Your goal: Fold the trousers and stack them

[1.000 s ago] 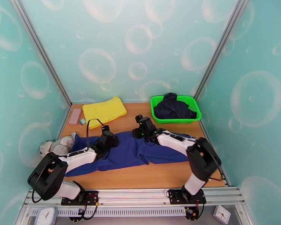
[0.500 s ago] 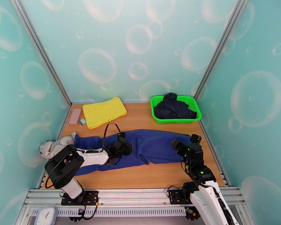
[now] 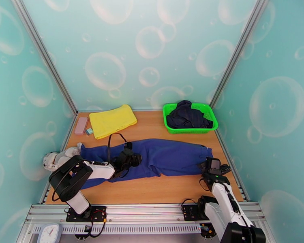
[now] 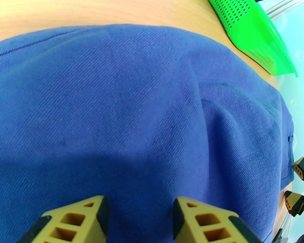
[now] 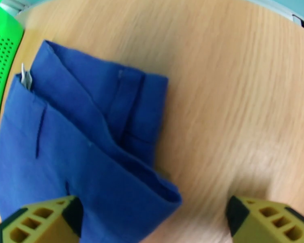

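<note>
The royal-blue trousers (image 3: 164, 156) lie stretched left to right across the wooden table, legs to the left and waist to the right. My left gripper (image 3: 129, 157) rests low on their middle. In the left wrist view its fingers (image 4: 77, 221) stand apart on smooth blue cloth (image 4: 131, 118), with no pinched fold showing between them. My right gripper (image 3: 213, 165) is at the waist end, open wide. In the right wrist view the waistband corner (image 5: 111, 130) lies just ahead of this gripper (image 5: 156, 225), one finger over cloth and the other over bare wood.
A green basket (image 3: 190, 129) holding a dark garment (image 3: 186, 114) stands at the back right. A yellow cloth (image 3: 111, 120) and a pink case (image 3: 81, 125) lie at the back left. A stuffed toy (image 3: 61, 158) sits at the left edge by the trouser cuffs.
My right arm has drawn back from the trousers' middle to their waist end, and its jaws have opened wide. My left gripper slid a little right along the cloth. The trousers lie straighter.
</note>
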Controlling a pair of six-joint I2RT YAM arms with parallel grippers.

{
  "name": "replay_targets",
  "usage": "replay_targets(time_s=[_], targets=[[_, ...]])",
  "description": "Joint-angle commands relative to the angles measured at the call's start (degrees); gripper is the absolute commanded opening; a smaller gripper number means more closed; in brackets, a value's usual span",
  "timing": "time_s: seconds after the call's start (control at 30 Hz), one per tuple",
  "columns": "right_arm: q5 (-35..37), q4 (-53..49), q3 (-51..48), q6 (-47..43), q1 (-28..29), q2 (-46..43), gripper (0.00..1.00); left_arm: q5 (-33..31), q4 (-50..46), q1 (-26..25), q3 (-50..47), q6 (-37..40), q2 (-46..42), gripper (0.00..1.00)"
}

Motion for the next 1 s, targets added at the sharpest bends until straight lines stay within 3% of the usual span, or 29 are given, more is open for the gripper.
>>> replay_targets(time_s=[0.0, 0.1, 0.27, 0.5, 0.67, 0.97], targets=[[-6.0, 6.8, -1.7, 1.3, -3.8, 1.7, 0.86, 1.5, -4.7, 1.0, -1.4, -0.6, 3.8, 0.47], [-7.0, 9.7, -2.4, -0.7, -6.4, 2.1, 0.83, 1.7, -4.7, 0.9, -1.5, -0.9, 3.8, 0.47], [-10.4, 12.3, -2.6, -2.6, -10.7, 2.6, 0.58, 1.5, -5.0, 0.9, -2.0, -0.9, 3.7, 0.47], [-10.7, 12.0, 0.2, -4.1, -11.3, 2.2, 0.30, 1.8, -4.1, 0.9, -2.9, -0.6, 3.7, 0.47], [-10.3, 12.3, 2.1, -5.9, -11.4, 2.4, 0.00, 2.0, -3.7, 0.9, -3.6, -0.6, 3.4, 0.47], [-8.1, 12.4, 6.4, -11.6, -14.6, 4.8, 0.00, 1.9, -3.9, 1.0, -4.5, -0.6, 3.0, 0.47]])
